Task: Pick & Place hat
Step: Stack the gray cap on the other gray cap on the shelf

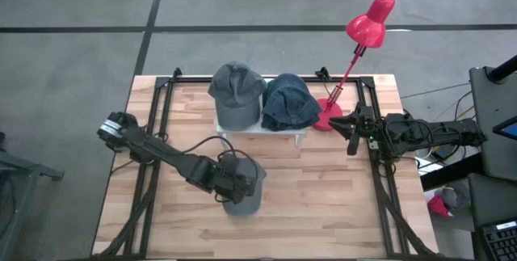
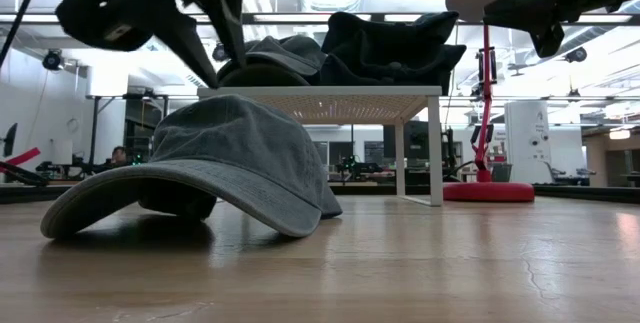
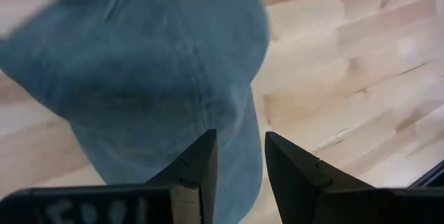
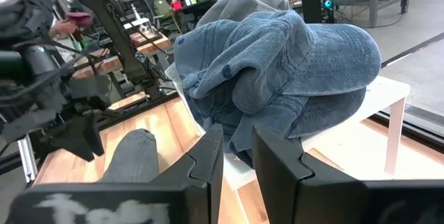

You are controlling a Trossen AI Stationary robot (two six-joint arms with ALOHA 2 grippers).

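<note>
A grey-blue cap lies crown up on the wooden table, resting on its brim edge and lower rim. My left gripper hangs just above the crown, pointing down, its fingers open with a narrow gap. I see no touch. My right gripper waits open at the table's right side, level, facing a small white shelf. A grey hat and a dark denim hat sit on top of the shelf.
A red desk lamp stands with its base just right of the shelf, close to my right gripper. Bare wood lies to the right of the cap and toward the table's near edge. Black frame rails run along both table sides.
</note>
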